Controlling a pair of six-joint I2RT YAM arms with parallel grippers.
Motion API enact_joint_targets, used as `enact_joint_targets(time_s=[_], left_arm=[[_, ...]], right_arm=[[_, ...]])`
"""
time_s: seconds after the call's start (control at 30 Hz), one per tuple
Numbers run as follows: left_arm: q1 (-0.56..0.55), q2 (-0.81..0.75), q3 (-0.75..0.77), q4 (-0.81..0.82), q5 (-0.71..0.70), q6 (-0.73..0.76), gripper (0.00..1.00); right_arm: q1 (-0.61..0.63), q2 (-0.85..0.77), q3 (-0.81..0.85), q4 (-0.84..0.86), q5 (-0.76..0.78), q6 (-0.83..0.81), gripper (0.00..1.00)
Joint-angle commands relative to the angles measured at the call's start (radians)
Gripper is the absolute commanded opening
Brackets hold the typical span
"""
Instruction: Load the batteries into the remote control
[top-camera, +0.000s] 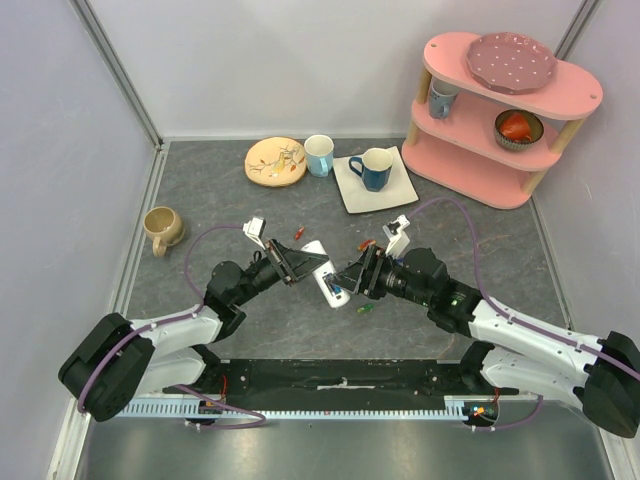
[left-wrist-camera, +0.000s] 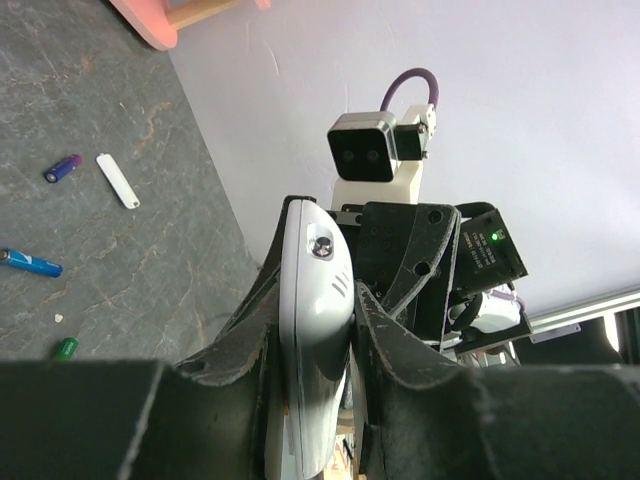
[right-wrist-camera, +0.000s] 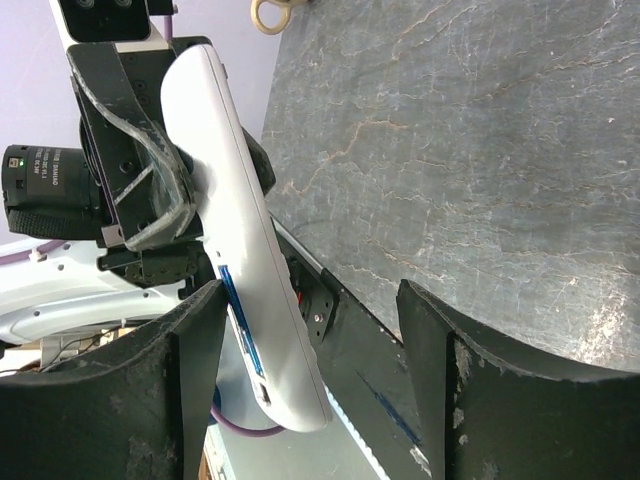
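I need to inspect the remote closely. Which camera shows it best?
The right wrist view: the remote shows nearly its whole length, large. The left wrist view shows only one end, partly hidden; the top view shows it small.

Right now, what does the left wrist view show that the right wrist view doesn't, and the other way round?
Left wrist only: a blue battery, a purple battery and a green battery loose on the table, plus a white cover. Right wrist only: a beige mug. Both: the remote, clamped in the left claw, and the table.
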Motion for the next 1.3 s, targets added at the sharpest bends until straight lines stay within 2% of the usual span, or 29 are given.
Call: enact_joint_targets(time_s=[0.0, 0.47, 0.8, 1.27], left_arm=[[0.021, -0.046, 0.054, 0.156, -0.029, -0.011, 0.02], [0.019, -0.017, 0.031, 0.162, -0.009, -0.017, 0.02], [0.019, 0.013, 0.013, 0.166, -0.005, -0.014, 0.02], [0.019, 0.078, 0.011, 0.151, 0.023, -0.006, 0.02]], right_arm=[[-0.010, 0.004, -0.038, -0.132, 0.000, -0.044, 0.74], [-0.010, 0.038, 0.025, -0.132, -0.003, -0.070, 0.76], [-0.013, 0.025, 0.086, -0.119, -0.033, -0.089, 0.85], [-0.019, -0.008, 0.155, -0.105, -0.061, -0.169, 0.90]])
